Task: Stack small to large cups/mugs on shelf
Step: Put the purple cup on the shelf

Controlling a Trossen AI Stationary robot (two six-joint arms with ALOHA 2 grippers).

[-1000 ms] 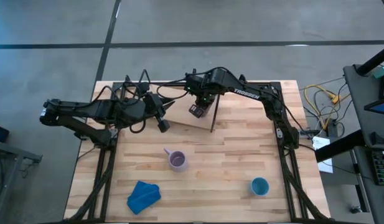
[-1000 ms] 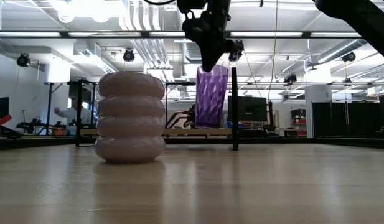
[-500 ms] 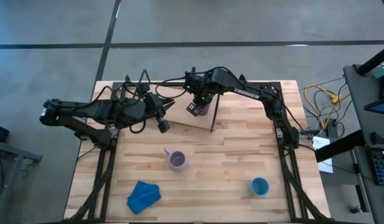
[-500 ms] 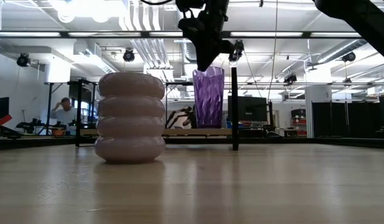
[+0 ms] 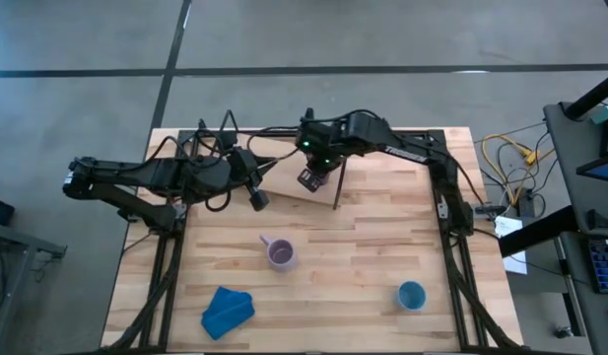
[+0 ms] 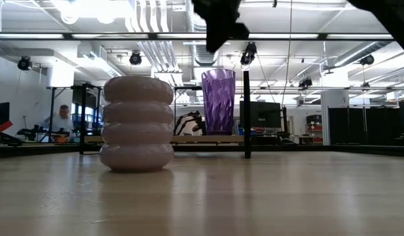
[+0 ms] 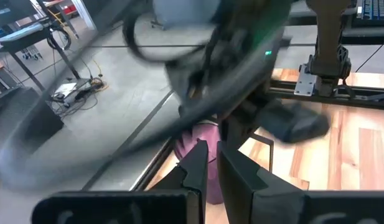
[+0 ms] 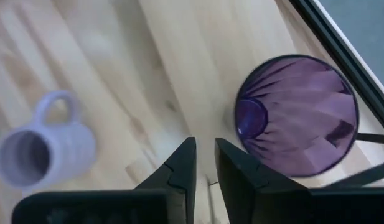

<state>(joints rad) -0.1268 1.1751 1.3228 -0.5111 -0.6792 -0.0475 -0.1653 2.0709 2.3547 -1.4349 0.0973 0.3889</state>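
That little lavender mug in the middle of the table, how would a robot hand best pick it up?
Probably from straight above, pinching the rim. The lavender mug stands upright with its mouth open to the top, and its ribbed, bulging wall looks awkward to grip from the side. Its handle points toward the left arm, so one finger could go inside the rim opposite the handle. The right hand hovers over the shelf.

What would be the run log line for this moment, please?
right gripper: slightly open, empty, above shelf | tall translucent purple tumbler: upright on shelf | lavender handled mug, small blue cup: on table | left gripper: waiting
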